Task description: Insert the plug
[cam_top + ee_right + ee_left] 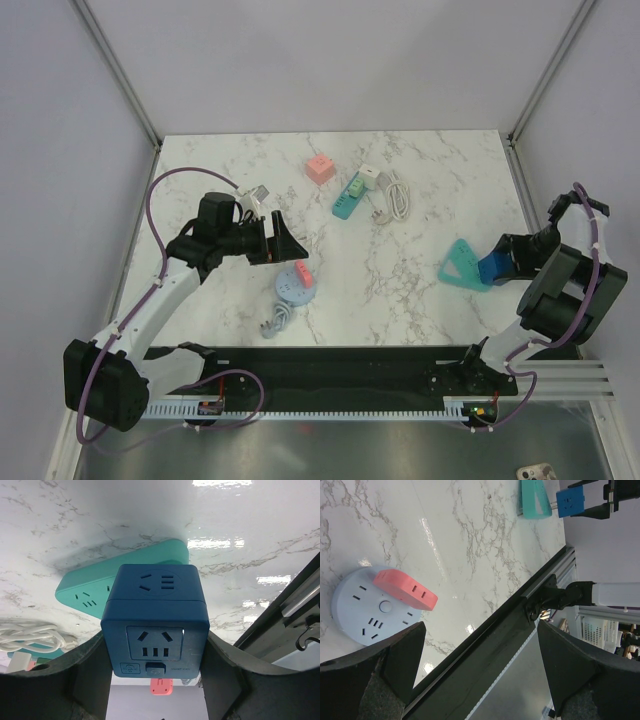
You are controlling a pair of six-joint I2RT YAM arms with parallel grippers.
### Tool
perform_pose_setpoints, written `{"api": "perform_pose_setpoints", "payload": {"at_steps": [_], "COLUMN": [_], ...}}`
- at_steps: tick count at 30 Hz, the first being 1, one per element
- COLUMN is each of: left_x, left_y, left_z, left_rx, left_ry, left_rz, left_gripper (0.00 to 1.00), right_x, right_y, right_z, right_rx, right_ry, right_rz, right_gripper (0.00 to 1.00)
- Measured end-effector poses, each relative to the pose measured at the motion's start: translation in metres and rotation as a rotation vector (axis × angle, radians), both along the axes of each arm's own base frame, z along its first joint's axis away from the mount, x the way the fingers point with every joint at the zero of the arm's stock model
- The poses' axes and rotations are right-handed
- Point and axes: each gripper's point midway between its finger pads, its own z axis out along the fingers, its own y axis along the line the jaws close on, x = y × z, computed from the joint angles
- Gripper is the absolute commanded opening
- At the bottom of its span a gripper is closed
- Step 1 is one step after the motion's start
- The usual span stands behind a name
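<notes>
The right end effector (155, 672) grips the blue cube plug (156, 612), holding it close behind the teal socket block (85, 587) just ahead, likely to line it up, while the left end effector (480, 660) hangs open and empty.

Your marble desk (420, 300): round socket (293, 287) at 7 o'clock, pink cube (320, 168) at 12, teal triangle (460, 266) at 3.

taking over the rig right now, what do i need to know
Left gripper: open, empty, near the round socket, which carries a pink adaptor.
Right gripper: shut on the blue cube socket, next to the teal triangular strip.
Done: cube picked up.
Left: plug it in; it does not look seated yet.
</notes>
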Motion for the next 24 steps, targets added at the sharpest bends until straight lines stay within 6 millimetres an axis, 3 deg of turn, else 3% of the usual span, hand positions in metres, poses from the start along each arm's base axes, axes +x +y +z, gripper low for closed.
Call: {"api": "perform_pose_setpoints", "payload": {"at_steps": [24], "left_x": [-0.0004], "left_y": [0.0003], "left_z": [-0.0011], "left_rx": [0.001], "left_ry": [0.003], "left_rz": [0.001], "left_gripper": [1.0], "right_x": [0.004], "right_y": [0.0067], "right_z": [-0.0036], "right_rx": [-0.019], "right_ry": [0.009], "right_rz": [0.046], "right_gripper": [0.0]}}
